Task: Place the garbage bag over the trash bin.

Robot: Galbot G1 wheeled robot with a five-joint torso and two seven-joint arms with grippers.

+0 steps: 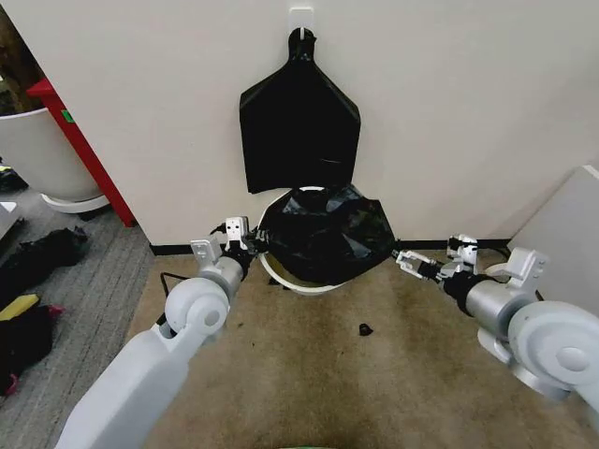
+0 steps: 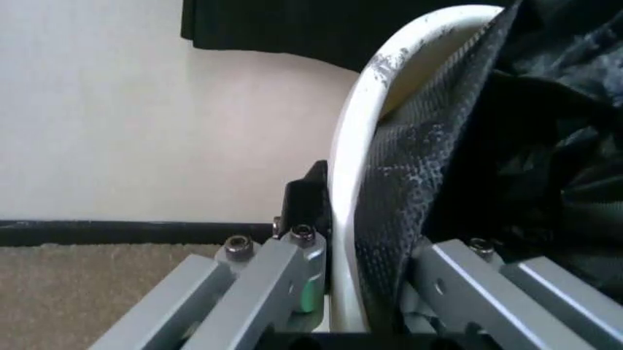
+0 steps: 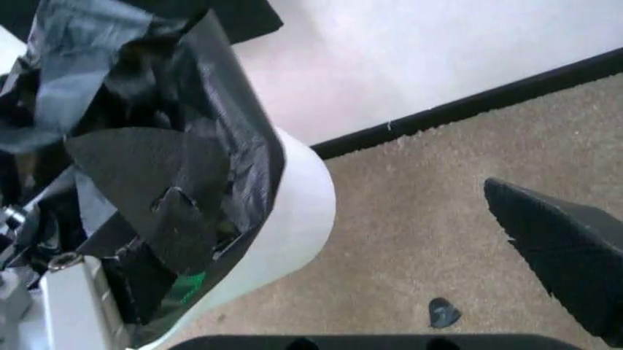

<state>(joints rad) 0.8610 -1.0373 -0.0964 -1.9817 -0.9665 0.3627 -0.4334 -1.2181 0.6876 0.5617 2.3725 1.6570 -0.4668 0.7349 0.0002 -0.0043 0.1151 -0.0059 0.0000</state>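
Trash bin: small round cream-white bucket on tan carpet, close to the far wall. Only its near rim, left edge and a bit of the far rim show in the head view; the rest is under the bag.

Garbage bag: glossy black, crinkled, loosely heaped across the bin's mouth and bulging up and to the right. In the left wrist view the bag hangs inside the white rim; in the right wrist view the bag drapes over the rim, with the bin's white wall bare below it.

Left gripper: at the bin's left edge. The left wrist view shows the gripper straddling the rim, one finger outside the bin wall and the other inside against the plastic, with rim and bag between them. Whether they press on the film cannot be told.

Right gripper: at the bag's right side, level with the bin. In the right wrist view one dark finger lies against the bag while the other stands well apart over the carpet; the jaws are spread wide.

Bunch of black bags: flat, shield-shaped, gathered to a point, hanging from a white hook on the wall above the bin.

Small dark scrap: on the carpet, near side of the bin.

Large white planter pot: far left, beside a red post.
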